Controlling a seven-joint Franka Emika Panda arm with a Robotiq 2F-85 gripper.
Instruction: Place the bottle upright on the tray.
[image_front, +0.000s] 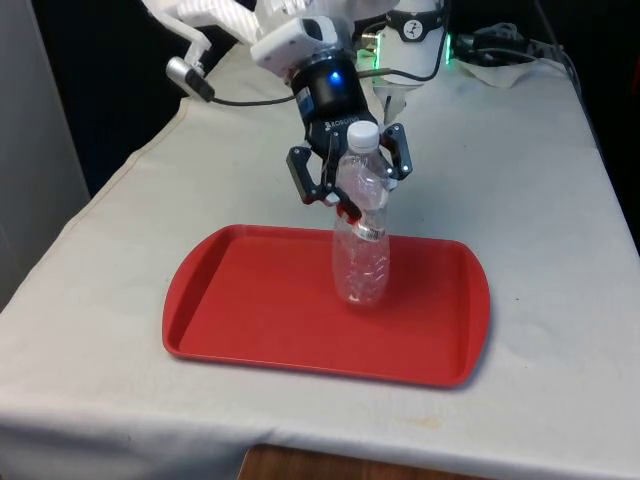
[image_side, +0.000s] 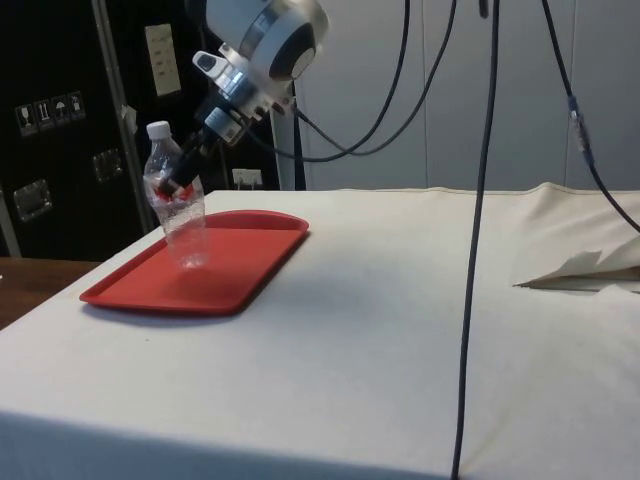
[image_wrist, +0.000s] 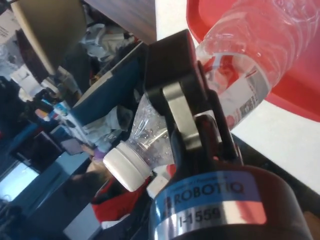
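Front view: the hand grips a clear plastic bottle tilted just above the red tray.

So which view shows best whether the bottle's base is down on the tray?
The front view: the clear plastic bottle is held tilted, base just above the red tray. The side view shows the tilt from farther off; the wrist view cuts the base off.

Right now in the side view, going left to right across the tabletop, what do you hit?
Red tray, with the clear bottle held tilted over it and the gripper on the bottle's upper body → bare white cloth → crumpled fold of cloth.
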